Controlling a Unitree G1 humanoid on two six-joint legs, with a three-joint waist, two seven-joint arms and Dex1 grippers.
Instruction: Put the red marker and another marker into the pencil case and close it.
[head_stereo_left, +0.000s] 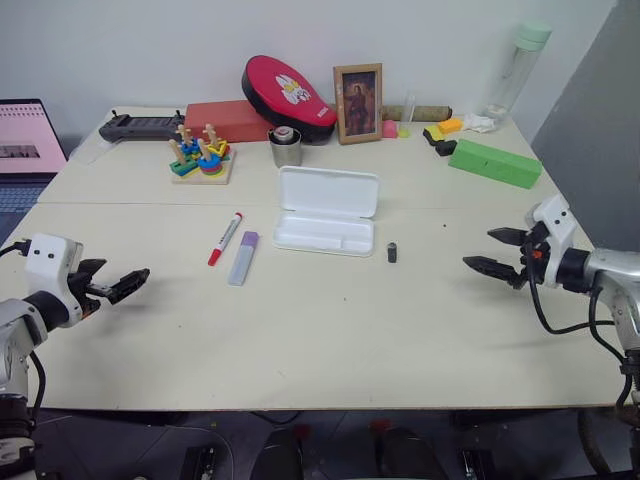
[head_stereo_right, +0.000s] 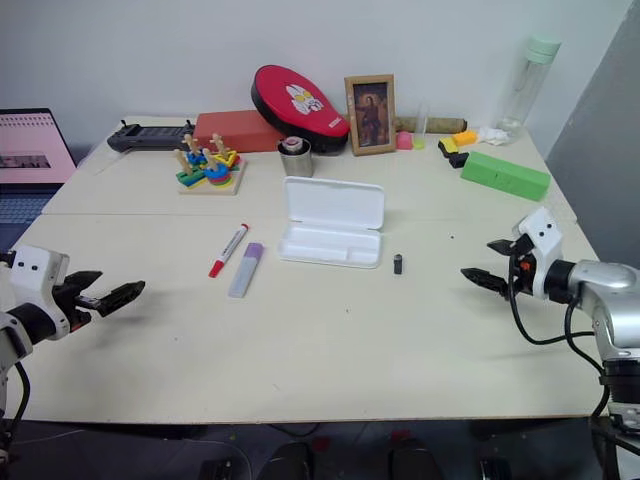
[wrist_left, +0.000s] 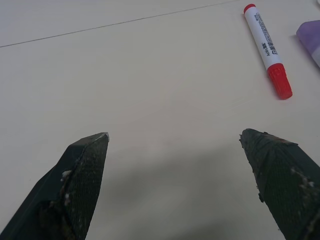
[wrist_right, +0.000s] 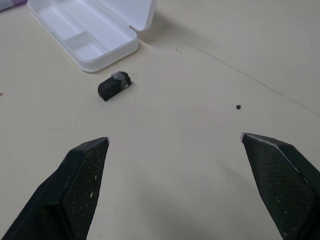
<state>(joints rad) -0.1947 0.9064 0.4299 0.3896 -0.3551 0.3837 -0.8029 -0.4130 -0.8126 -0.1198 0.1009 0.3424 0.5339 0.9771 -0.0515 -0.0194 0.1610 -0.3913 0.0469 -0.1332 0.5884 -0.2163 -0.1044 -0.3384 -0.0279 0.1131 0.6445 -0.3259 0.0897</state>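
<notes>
Left hand (head_stereo_left: 135, 281) is spread wide with nothing in it, hovering over the near left part of the worktop (head_stereo_left: 330, 330). Right hand (head_stereo_left: 488, 252) is the same deal on the far right side, fingers wide apart and empty, pointing in toward the middle.

Working outward from the left hand, the red marker (head_stereo_left: 225, 238) is the closest task item, lying flat on the worktop a bit further in, cap end toward the robot. Just beside it sits the lavender marker (head_stereo_left: 243, 257), the stubby one with the purple cap, not quite touching the red one. Right of both is the pencil case (head_stereo_left: 327, 209), lid flipped up and back, tray open and looking empty as far as I can see. A small dark cylinder (head_stereo_left: 392, 251) lies near the case's right corner, between it and the right hand.

So progress-wise, I'd say basically nothing is done yet. Both markers are on the worktop, the case is open and waiting, and all three steps are left: red marker in, lavender marker in, lid shut. The left hand looks best placed to start.
</notes>
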